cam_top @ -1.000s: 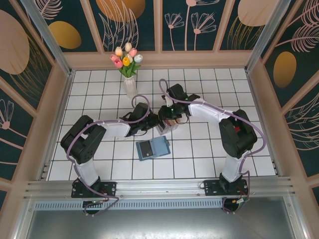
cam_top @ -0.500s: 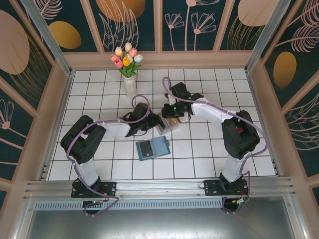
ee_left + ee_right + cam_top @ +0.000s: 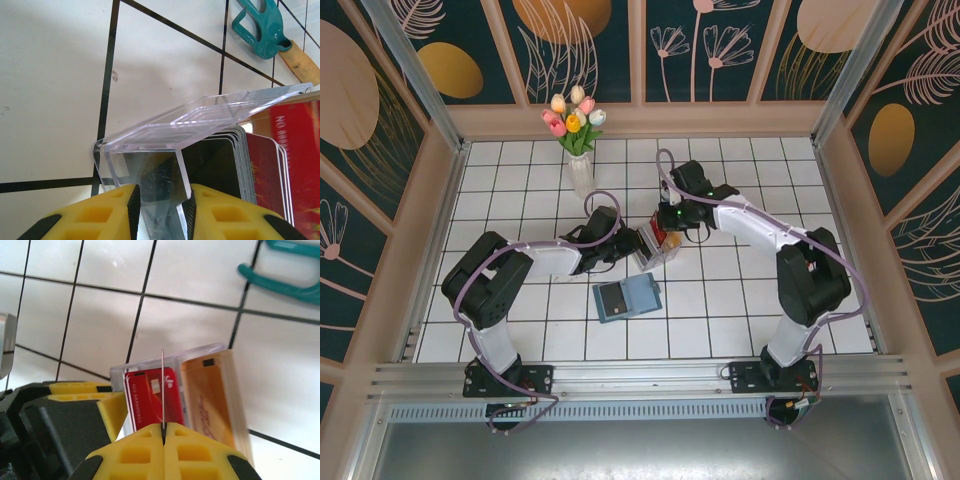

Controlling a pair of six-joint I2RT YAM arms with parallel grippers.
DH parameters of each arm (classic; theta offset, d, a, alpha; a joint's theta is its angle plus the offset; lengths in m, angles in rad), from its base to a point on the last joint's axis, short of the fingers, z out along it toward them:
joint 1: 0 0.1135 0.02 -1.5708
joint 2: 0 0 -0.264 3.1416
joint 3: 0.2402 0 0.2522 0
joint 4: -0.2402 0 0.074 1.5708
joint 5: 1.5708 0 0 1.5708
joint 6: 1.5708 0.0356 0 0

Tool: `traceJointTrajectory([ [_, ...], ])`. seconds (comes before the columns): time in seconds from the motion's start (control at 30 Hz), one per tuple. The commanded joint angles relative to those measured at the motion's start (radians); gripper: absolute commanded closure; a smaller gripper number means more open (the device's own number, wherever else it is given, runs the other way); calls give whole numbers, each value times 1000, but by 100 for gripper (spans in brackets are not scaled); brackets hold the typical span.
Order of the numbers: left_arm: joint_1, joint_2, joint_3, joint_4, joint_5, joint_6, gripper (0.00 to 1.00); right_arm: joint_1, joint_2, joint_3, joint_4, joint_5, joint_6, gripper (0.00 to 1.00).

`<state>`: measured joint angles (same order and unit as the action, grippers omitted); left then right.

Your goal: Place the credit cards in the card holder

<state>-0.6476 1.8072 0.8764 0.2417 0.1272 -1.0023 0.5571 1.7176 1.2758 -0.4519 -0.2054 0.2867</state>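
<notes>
**Top external view.** The card holder (image 3: pixel 627 298) lies flat on the table (image 3: pixel 520 180), nearer my bases than either wrist and apart from both. My left fingers (image 3: pixel 638 245) and right fingers (image 3: pixel 667 230) meet at the clear tray (image 3: pixel 655 252), just beyond the holder.

**Left wrist view.** My left fingers (image 3: pixel 90 220) stand part open at the end of the clear tray (image 3: pixel 200 120), which sits tilted. The credit cards (image 3: pixel 280 170) stand on edge inside it, with the red ones showing. A teal handle (image 3: pixel 260 30) lies on the table beyond.

**Right wrist view.** My right fingers (image 3: pixel 200 450) are closed on a thin card (image 3: pixel 162 385), seen edge-on, so I cannot tell its colour. It stands above the red stack (image 3: pixel 147 395), with an orange-yellow stack (image 3: pixel 210 390) beside it.

**Step in hand, as I judge it: drawing one card from the tray.**
1. Hold the tray firm with the left fingers so it neither tips nor slides.
2. Pull the card along its own plane. A sideways pull may drag out neighbouring cards.
3. Confirm that only one card has come clear.
4. Carry it to the holder and present a short edge squarely to the pocket mouth.
</notes>
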Motion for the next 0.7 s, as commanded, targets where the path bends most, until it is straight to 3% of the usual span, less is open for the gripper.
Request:
traceJointTrajectory([
  [0.0,5,14,-13,-111,-15,25,68,-2,-90,-21,-4,109,-25,96],
  [0.13,6,8,-2,-122,-15,33,68,-2,-137,-34,8,114,-46,97],
  [0.33,5,-6,3,-127,-21,42,68,20,-154,-73,63,-87,-49,99],
  [0.67,5,-6,-18,-119,-16,33,68,76,-87,-98,94,-44,-46,99],
])
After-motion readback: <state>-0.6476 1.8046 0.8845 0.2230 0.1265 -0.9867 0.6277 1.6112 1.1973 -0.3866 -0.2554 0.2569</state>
